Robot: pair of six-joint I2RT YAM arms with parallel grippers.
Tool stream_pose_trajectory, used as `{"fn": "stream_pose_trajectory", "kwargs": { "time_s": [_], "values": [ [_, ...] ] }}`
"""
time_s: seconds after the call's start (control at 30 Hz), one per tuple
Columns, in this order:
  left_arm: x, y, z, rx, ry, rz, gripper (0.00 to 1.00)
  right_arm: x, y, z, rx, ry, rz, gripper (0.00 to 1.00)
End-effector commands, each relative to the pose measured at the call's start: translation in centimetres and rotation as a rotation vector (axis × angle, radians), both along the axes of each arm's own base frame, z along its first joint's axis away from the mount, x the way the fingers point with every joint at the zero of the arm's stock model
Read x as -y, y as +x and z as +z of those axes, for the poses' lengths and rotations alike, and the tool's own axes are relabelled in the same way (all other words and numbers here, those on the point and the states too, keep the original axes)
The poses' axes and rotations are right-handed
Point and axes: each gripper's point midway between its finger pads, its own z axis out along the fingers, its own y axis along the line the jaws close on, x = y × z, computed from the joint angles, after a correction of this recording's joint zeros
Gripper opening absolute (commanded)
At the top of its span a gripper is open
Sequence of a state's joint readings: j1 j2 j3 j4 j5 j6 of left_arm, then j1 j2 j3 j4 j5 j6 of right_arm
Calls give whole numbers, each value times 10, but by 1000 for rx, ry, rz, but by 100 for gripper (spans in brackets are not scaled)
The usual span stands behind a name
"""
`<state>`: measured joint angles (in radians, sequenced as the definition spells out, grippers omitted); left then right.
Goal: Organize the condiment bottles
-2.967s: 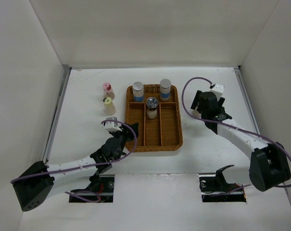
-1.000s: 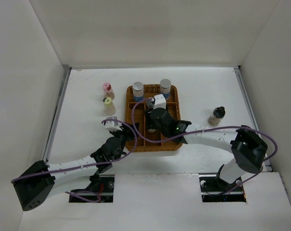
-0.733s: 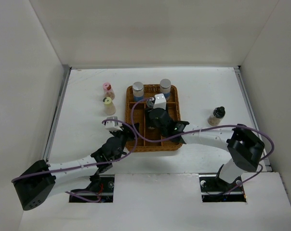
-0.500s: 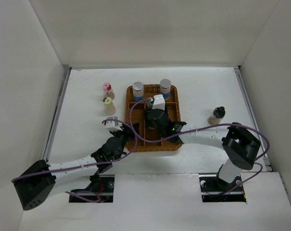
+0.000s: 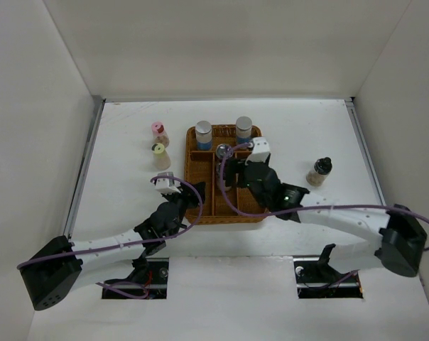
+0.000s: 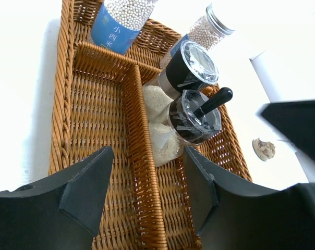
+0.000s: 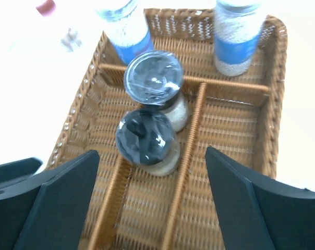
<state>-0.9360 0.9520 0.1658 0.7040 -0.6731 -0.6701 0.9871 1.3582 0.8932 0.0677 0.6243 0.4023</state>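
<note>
The wicker tray [image 5: 251, 190] holds two grey-capped, blue-label bottles [image 5: 204, 133] [image 5: 243, 130] at the back. Two beige bottles with shiny tops [image 7: 153, 83] [image 7: 146, 137] stand in line in its middle compartment. My right gripper [image 7: 152, 208] is open and empty above them [image 5: 229, 176]. My left gripper [image 6: 147, 198] is open and empty at the tray's near left corner [image 5: 186, 204]. The pink-capped bottle [image 5: 158, 131] and yellow-capped bottle [image 5: 158, 153] stand on the table left of the tray.
A dark-capped bottle [image 5: 318, 171] stands on the table right of the tray. White walls enclose the table on three sides. The tray's left and right front compartments [image 7: 225, 135] hold nothing.
My right arm left the dark-capped bottle at the right, swung over the tray's middle, and in the last half second drew back to the right. The left arm has not moved.
</note>
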Motion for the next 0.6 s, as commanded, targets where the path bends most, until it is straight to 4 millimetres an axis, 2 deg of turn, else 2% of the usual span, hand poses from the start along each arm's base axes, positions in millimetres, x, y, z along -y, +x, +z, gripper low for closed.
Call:
{"fn": "stream_pose_trajectory", "kwargs": {
  "time_s": [0.0,0.03,0.07,0.13,0.17,0.23,0.27,0.3,0.37,0.4,0.43,0.5,0.57],
  "values": [
    [5,4,27,48,-81,-3,54,40,-7,4,-16,69,-67,84],
    [5,4,28,50,-83,-3,54,54,-7,4,-14,82,-96,77],
    [5,4,28,50,-83,-3,54,77,-8,7,-8,121,-157,59],
    [6,4,26,47,-78,-4,54,118,-7,12,7,164,-268,37],
    [6,4,25,45,-76,-4,54,141,-6,14,15,174,-335,32],
    [8,2,27,47,-80,-14,54,194,-6,9,5,141,-500,30],
    [8,2,28,50,-83,-15,54,218,-8,5,-8,111,-582,33],
    [7,2,29,52,-86,-15,54,241,-12,1,-22,78,-655,40],
    [8,2,27,49,-82,-15,54,271,-16,-6,-37,37,-751,66],
    [8,2,27,47,-80,-15,54,282,-17,-9,-46,18,-779,77],
    [9,2,27,47,-80,-17,54,290,-15,-12,-58,1,-796,83],
    [9,1,28,49,-82,-20,54,299,-7,-23,-93,-23,-809,90],
    [9,1,28,51,-85,-20,54,302,5,-33,-118,-25,-815,92]
  ]
}}
